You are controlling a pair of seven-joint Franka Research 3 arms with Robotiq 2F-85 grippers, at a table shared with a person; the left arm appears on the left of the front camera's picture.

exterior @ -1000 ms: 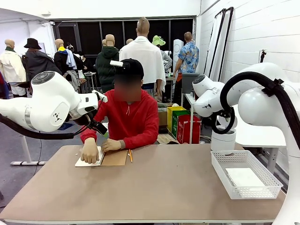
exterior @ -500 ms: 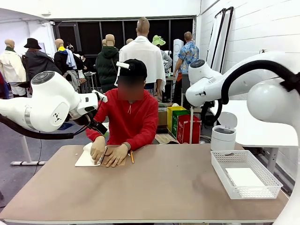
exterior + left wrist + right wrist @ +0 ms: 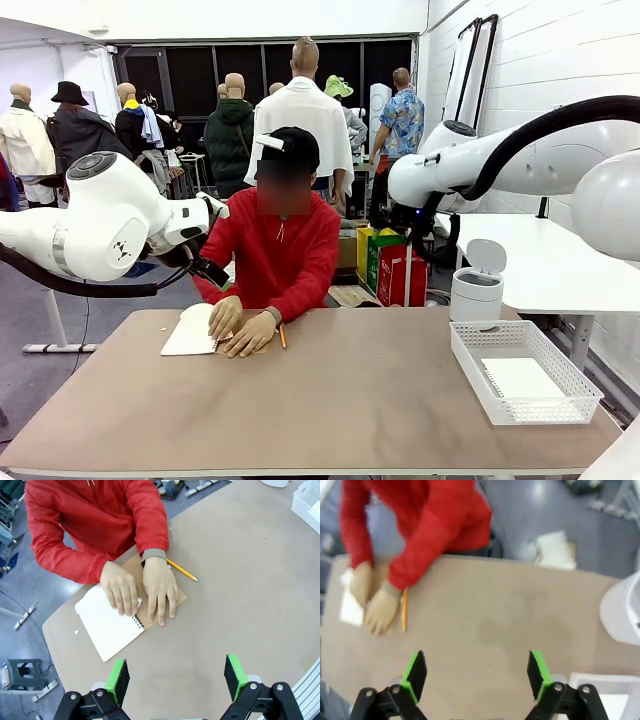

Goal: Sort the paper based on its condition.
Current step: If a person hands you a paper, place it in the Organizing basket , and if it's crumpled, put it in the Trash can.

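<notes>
A person in a red top presses both hands [image 3: 142,587] on an open spiral notebook [image 3: 107,625] with a white page up and a brown cover [image 3: 179,596] under the right hand. In the front view the notebook [image 3: 188,332] lies at the far left of the table. One sheet of paper [image 3: 520,378] lies flat in the white basket [image 3: 465,350]. My left gripper [image 3: 176,677] hangs open above the table, short of the notebook, holding nothing. Open and empty too, my right gripper [image 3: 476,675] hovers high over the table's middle, with the person's hands [image 3: 367,605] off to its left.
A yellow pencil [image 3: 281,335] lies just right of the notebook. A white lidded bin [image 3: 477,283] stands on the table's far right corner, behind the basket. The brown tabletop [image 3: 340,390] lies bare between notebook and basket.
My right arm has swung up and toward the left, over the table. The person has shifted both hands on the notebook, and one hand now covers more of the brown cover.
</notes>
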